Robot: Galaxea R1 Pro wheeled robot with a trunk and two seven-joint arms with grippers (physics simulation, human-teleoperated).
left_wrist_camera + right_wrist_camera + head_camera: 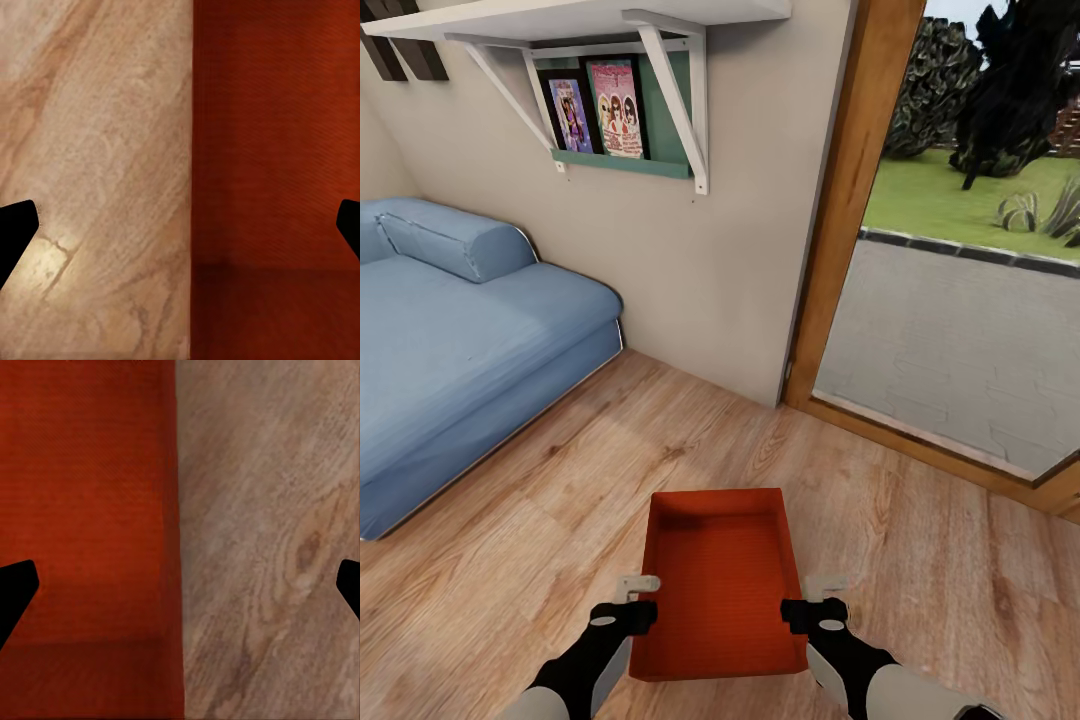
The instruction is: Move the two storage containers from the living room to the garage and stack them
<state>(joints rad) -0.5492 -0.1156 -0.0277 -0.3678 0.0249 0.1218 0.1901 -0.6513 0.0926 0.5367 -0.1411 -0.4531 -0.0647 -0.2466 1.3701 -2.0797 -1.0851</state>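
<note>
An orange-red rectangular lidless plastic storage container (722,585) sits between the two grippers, over the light wood-plank floor (540,530) of the living room. The left gripper (632,598) is at its left wall and the right gripper (812,600) at its right wall. In each wrist view the two dark fingertips stand wide apart, one over the container's red inside and one over the wood, so both grippers are spread open astride a wall rather than clamped on it. A blue sofa (450,340) lies to the left against the beige wall (740,250). A white shelf (590,20) with picture books hangs above. A wood-framed glass door (850,200) stands to the right.
</note>
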